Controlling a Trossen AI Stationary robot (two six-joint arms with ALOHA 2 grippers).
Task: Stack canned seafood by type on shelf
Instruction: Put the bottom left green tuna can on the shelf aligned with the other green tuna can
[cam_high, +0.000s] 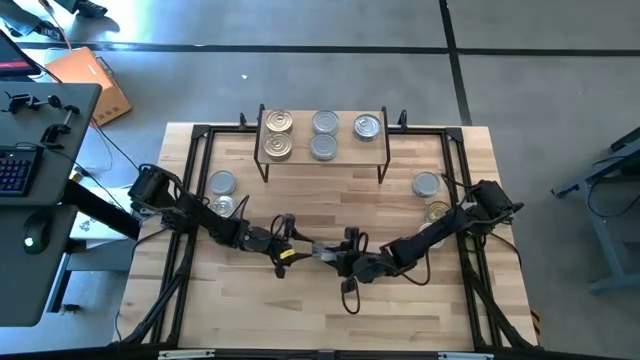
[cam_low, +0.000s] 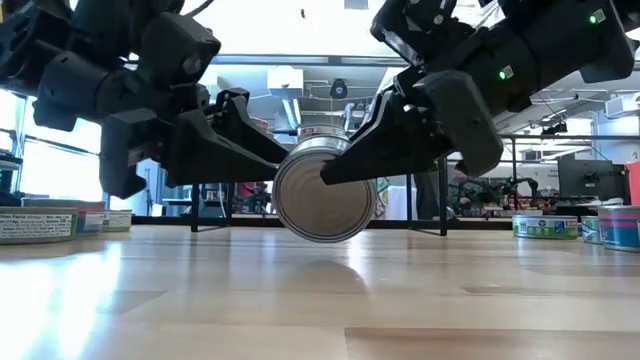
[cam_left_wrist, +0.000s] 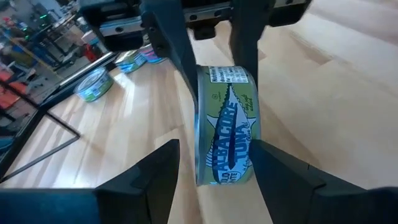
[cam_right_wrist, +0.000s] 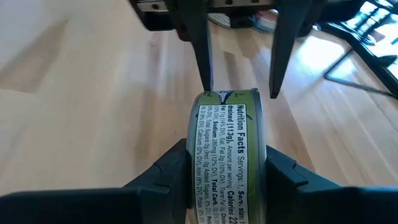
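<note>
A green-labelled albacore tuna tin (cam_low: 323, 196) stands on edge closest to the low camera, its round silvery face turned toward the lens and its lowest rim just above or barely touching the counter (cam_low: 320, 300); which of the two cannot be told. Both arms meet at this tin near the middle front of the counter. The right end effector (cam_right_wrist: 227, 186) is clenched on it, one finger pressed against each flat face, with the nutrition label showing between them. The left end effector (cam_left_wrist: 211, 180) brackets the same tin from the opposite side, its fingers (cam_left_wrist: 149, 180) standing a little wider than the tin with a visible gap on one side, so it is released rather than gripping.

In the high view the tin (cam_high: 322, 250) sits between the two end effectors, well in front of the shelf (cam_high: 322, 160). The shelf stands at the far edge of the counter and carries five tins on its light wood top: two gold-toned ones (cam_high: 278, 135) one behind the other at its left end, two silvery ones (cam_high: 324, 135) in the middle, and a single one (cam_high: 367, 126) at its right end. Three more tins (cam_high: 222, 193) rest on the counter near the left arm's base, and three others (cam_high: 430, 195) near the right arm's base.
</note>
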